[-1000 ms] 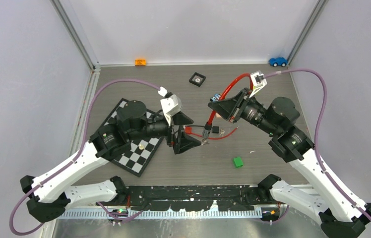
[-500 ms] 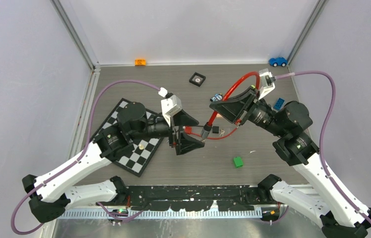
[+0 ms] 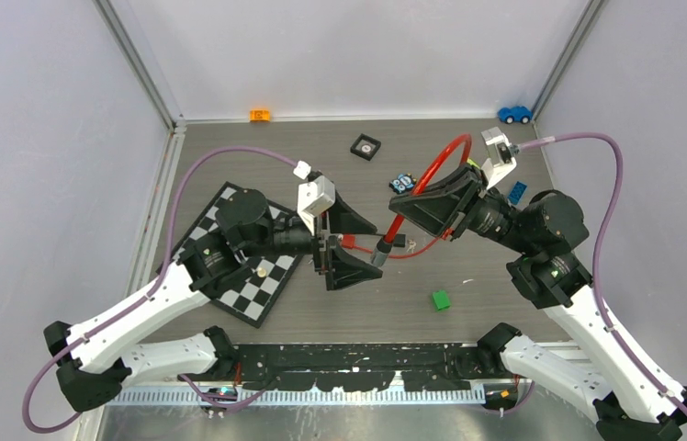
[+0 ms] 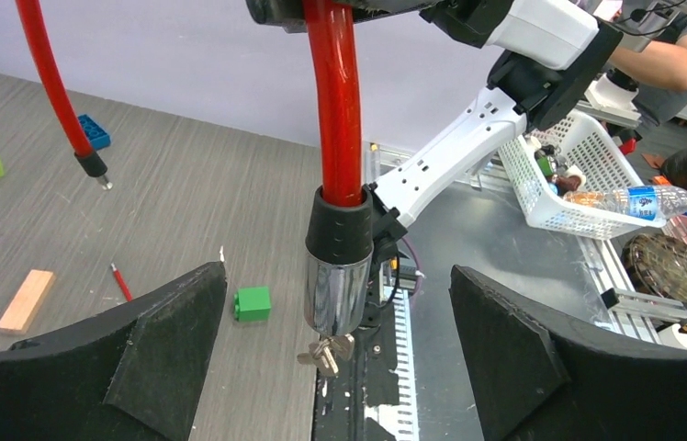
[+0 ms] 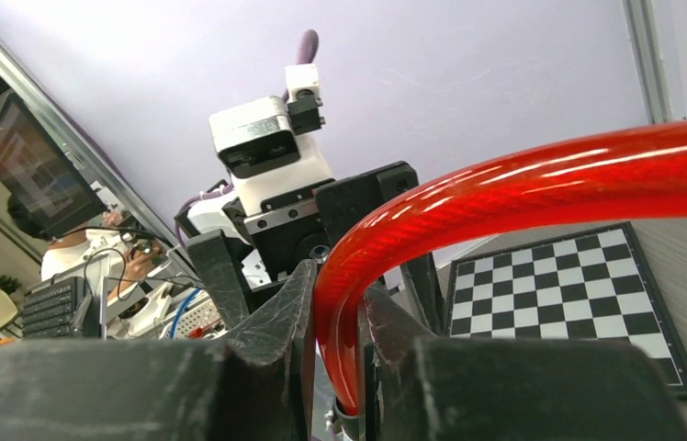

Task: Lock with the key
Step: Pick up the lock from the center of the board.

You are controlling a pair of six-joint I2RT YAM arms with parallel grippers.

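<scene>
A red cable lock (image 3: pixel 432 170) hangs in the air over the middle of the table. My right gripper (image 3: pixel 439 208) is shut on the red cable (image 5: pixel 523 179) near its lower bend. The chrome lock barrel (image 4: pixel 337 292) hangs at the cable's lower end, with a small bunch of keys (image 4: pixel 326 354) dangling from its underside. My left gripper (image 4: pixel 340 340) is open, its fingers (image 4: pixel 165 349) wide apart on either side of the barrel and not touching it. The cable's free end (image 4: pixel 94 167) hangs loose to the left in the left wrist view.
A chessboard (image 3: pixel 248 266) lies under my left arm. A green block (image 3: pixel 440 299) sits near the front. A black square piece (image 3: pixel 366 146), a blue brick (image 3: pixel 516 191), a blue car (image 3: pixel 513 114) and an orange block (image 3: pixel 260 115) lie at the back. A wooden block (image 4: pixel 25 299) and the end of a thin red cord (image 4: pixel 120 282) lie nearby.
My right arm has lifted with the cable. The lock barrel has swung slightly left, in between my left gripper's fingers. My left arm has barely moved.
</scene>
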